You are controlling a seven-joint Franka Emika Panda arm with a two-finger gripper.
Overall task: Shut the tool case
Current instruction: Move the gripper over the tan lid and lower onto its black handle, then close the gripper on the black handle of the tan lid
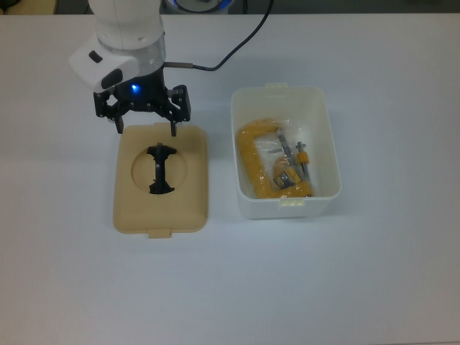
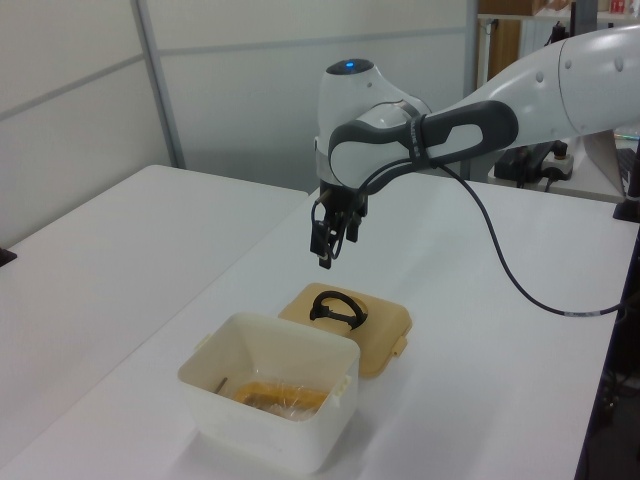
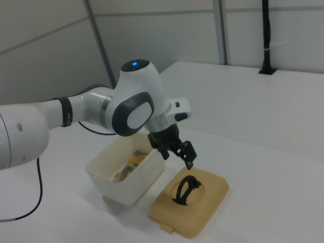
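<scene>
Tool case (image 1: 327,154) sits open on the white table (image 1: 359,287), at the top view's right; its tan lid (image 1: 162,208) lies flat on the table beside it, at the top view's left, with bare table showing between the two. Lid faces up, black handle (image 1: 160,170) standing in its round recess, small latch tabs at both short edges.

Top view looks straight into the case: a yellow clamp-like tool (image 1: 253,162) in clear plastic wrap, with a dark screw part alongside. Left view shows only a sliver of yellow over the near wall of the case (image 2: 270,400); right view shows a bit of yellow past the rim (image 3: 119,187).

Hand (image 1: 146,131) hangs over the lid's far edge in the top view, fingers spread wide, one finger (image 1: 172,129) over the lid's rim and the other near the lid's corner. Nothing between them. Top view alone cannot give the height. Left view shows the hand (image 2: 325,255) clearly above the lid (image 2: 385,325), not touching. Right view agrees: hand (image 3: 185,157) above the handle (image 3: 186,190), with a gap, though whether it is directly over the handle or behind it is hard to say from that angle.

Blue light on the arm's wrist, seen in all three views. A black cable (image 2: 510,270) trails from the arm.
</scene>
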